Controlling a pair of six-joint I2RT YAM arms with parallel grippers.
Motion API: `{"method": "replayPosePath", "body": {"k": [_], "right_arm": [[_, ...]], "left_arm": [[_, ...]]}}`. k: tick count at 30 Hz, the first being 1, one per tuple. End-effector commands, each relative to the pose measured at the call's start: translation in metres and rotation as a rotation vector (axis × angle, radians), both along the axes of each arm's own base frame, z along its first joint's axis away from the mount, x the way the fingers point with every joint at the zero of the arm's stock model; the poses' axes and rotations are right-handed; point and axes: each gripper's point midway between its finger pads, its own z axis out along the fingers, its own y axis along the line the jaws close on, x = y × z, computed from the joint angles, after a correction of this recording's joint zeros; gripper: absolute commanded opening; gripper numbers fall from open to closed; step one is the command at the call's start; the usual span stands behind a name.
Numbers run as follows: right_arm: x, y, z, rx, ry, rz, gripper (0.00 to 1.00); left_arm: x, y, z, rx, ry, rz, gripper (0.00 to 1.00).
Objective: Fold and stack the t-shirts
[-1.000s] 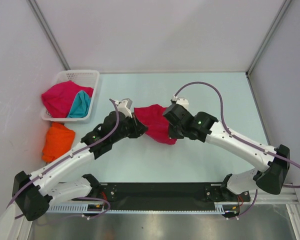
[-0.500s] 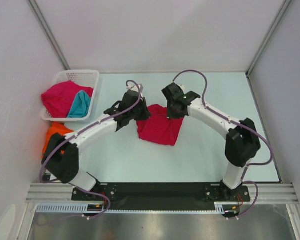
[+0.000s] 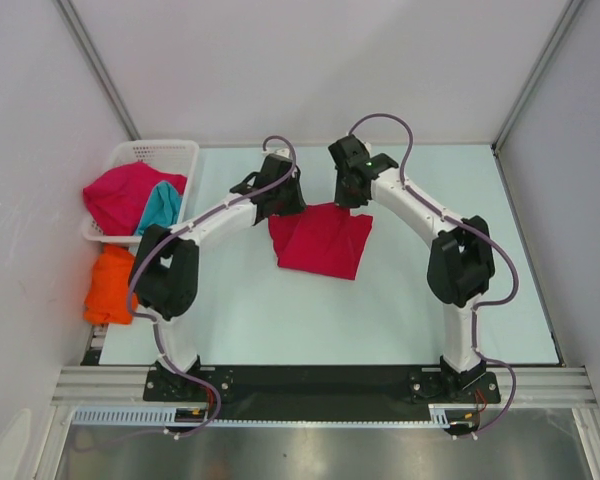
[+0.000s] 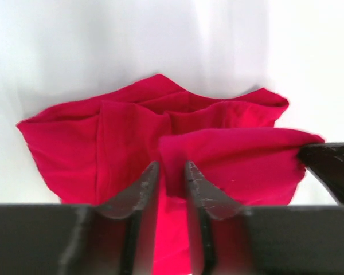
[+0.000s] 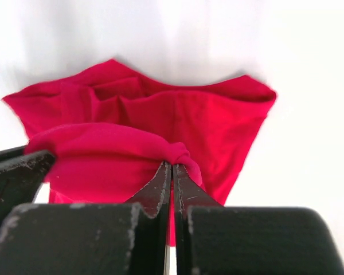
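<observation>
A crimson t-shirt (image 3: 320, 240) lies partly folded on the table's middle, its far edge lifted by both grippers. My left gripper (image 3: 280, 200) is at the shirt's far left corner. Its jaws stand slightly open (image 4: 172, 169) with a fold of the red cloth (image 4: 132, 126) loose in the narrow gap. At the far right corner my right gripper (image 3: 352, 195) is shut (image 5: 173, 165) on a bunched edge of the same shirt (image 5: 218, 120). A second crimson t-shirt (image 3: 125, 192) and a teal one (image 3: 160, 210) fill the basket. An orange t-shirt (image 3: 113, 285) lies beside the basket.
The white lattice basket (image 3: 170, 150) stands at the far left against the wall. White walls with metal posts close in the table's back and sides. The black mounting rail (image 3: 310, 385) runs along the near edge. The right gripper's finger (image 4: 329, 163) shows in the left wrist view.
Both arms have stretched away from their bases, carrying the crimson shirt's edge towards the far side and laying it flatter. The left jaws have parted a little; the right stays shut.
</observation>
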Motion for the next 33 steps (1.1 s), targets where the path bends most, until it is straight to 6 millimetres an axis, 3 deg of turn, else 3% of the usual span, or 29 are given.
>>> {"method": "replayPosePath", "body": {"k": [1, 2, 3, 5, 6, 7, 10, 11, 17, 22, 25, 26, 30, 32, 33], "right_arm": [[0.018, -0.017, 0.007, -0.043, -0.023, -0.038, 0.0], [0.019, -0.021, 0.005, -0.058, -0.022, -0.046, 0.0], [0.02, -0.022, 0.004, -0.061, -0.02, -0.047, 0.0], [0.021, -0.025, 0.004, -0.063, -0.015, -0.05, 0.04], [0.021, -0.026, 0.003, -0.065, -0.012, -0.048, 0.11], [0.023, -0.027, 0.005, -0.059, -0.014, -0.049, 0.34], [0.024, -0.029, 0.005, -0.073, -0.003, -0.035, 0.6], [0.024, -0.029, 0.006, -0.079, 0.002, -0.033, 0.63], [0.019, -0.032, 0.019, -0.077, -0.011, -0.037, 0.65], [-0.003, -0.037, 0.033, -0.068, -0.024, -0.041, 0.66], [-0.026, -0.04, 0.027, -0.061, -0.011, -0.047, 0.66], [-0.029, -0.04, 0.027, -0.048, -0.02, -0.05, 0.66], [-0.059, -0.047, 0.017, -0.028, -0.012, -0.062, 0.66], [-0.073, -0.055, 0.014, -0.025, -0.004, -0.076, 0.66], [-0.078, -0.056, 0.013, -0.025, -0.002, -0.077, 0.66]], "left_arm": [[0.014, 0.005, 0.009, 0.026, -0.014, 0.016, 0.37], [0.014, 0.005, 0.01, 0.025, -0.015, 0.017, 0.44], [0.014, 0.005, 0.012, 0.02, -0.015, 0.014, 0.65], [0.013, 0.008, 0.016, 0.02, -0.016, 0.023, 0.87], [0.012, 0.009, 0.017, 0.022, -0.015, 0.028, 0.95], [0.011, 0.011, 0.019, 0.022, -0.015, 0.031, 0.98], [0.006, 0.013, 0.034, 0.003, -0.038, 0.034, 1.0], [0.003, 0.015, 0.041, -0.002, -0.049, 0.032, 0.99], [-0.003, 0.021, 0.055, -0.016, -0.072, 0.047, 0.99], [-0.008, 0.015, 0.058, -0.054, -0.071, 0.018, 0.99], [-0.021, -0.006, 0.051, -0.129, -0.054, -0.071, 0.99], [-0.029, -0.013, 0.041, -0.141, -0.039, -0.104, 1.0], [-0.054, -0.063, 0.036, -0.296, -0.038, -0.34, 1.0], [-0.064, -0.079, 0.021, -0.34, 0.008, -0.401, 1.0], [-0.063, -0.086, 0.024, -0.375, -0.007, -0.427, 0.99]]}}
